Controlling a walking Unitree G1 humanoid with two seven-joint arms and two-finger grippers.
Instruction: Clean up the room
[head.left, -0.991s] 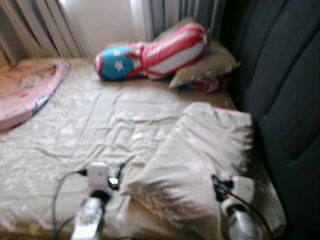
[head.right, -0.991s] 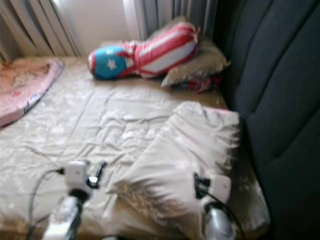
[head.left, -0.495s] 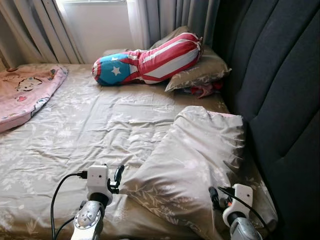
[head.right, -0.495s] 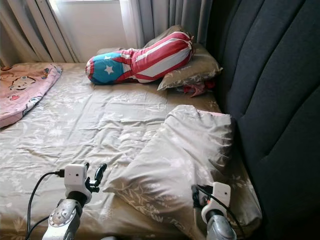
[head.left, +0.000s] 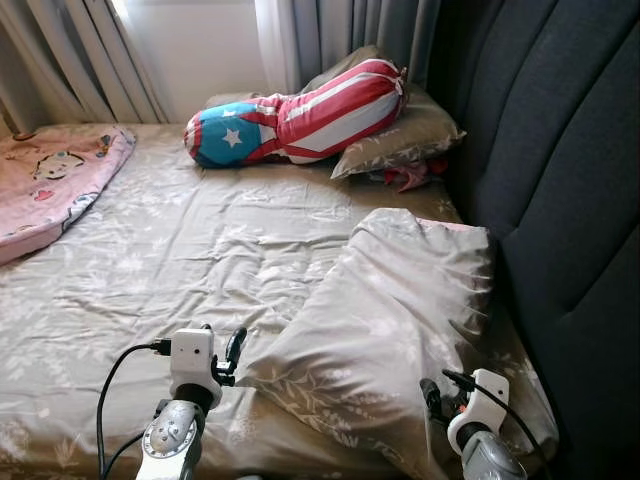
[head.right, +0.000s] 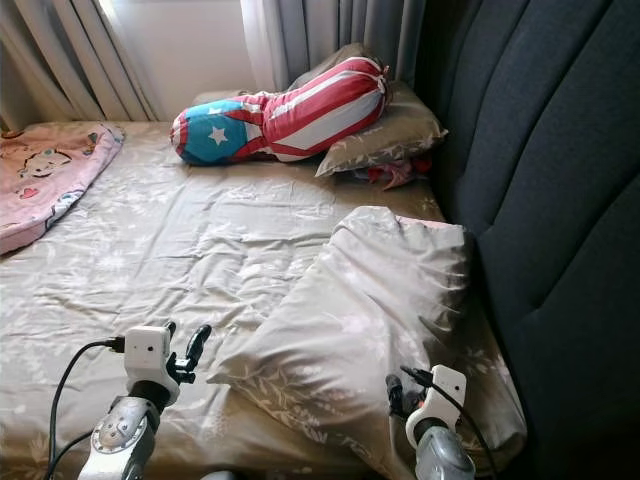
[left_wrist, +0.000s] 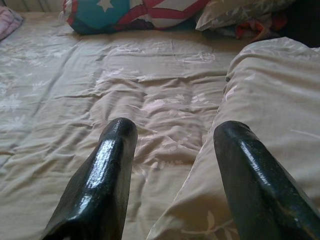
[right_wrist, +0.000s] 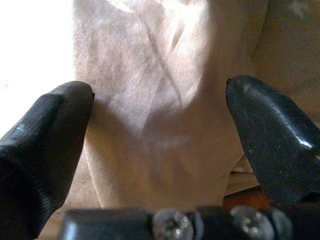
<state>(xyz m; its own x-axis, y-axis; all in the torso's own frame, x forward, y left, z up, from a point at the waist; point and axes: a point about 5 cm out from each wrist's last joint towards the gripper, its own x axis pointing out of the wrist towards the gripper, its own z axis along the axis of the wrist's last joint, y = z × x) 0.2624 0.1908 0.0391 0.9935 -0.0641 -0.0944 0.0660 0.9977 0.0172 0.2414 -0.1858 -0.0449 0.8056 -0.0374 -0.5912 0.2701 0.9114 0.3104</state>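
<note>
A large beige floral pillow (head.left: 400, 320) lies crumpled on the bed sheet (head.left: 180, 260) against the dark headboard. My left gripper (head.left: 222, 345) hovers open at the pillow's near left corner; in the left wrist view its fingers (left_wrist: 107, 170) straddle the pillow's edge (left_wrist: 270, 100) and the sheet. My right gripper (head.left: 432, 395) is open low at the pillow's near right side, and the right wrist view has beige fabric (right_wrist: 160, 125) close between its fingers (right_wrist: 55, 120). A red, white and blue star bolster (head.left: 300, 110) rests at the far end.
A second beige pillow (head.left: 410, 140) lies under the bolster, with a red cloth (head.left: 405, 178) tucked beside it. A pink printed blanket (head.left: 50, 190) covers the far left. The padded headboard (head.left: 560, 180) walls the right side; curtains (head.left: 340, 30) hang behind.
The picture has gone from blurred to sharp and shifted a little, so the camera moved. Both grippers stay open near the pillow's near edge, the left shifted a little and the right lower.
</note>
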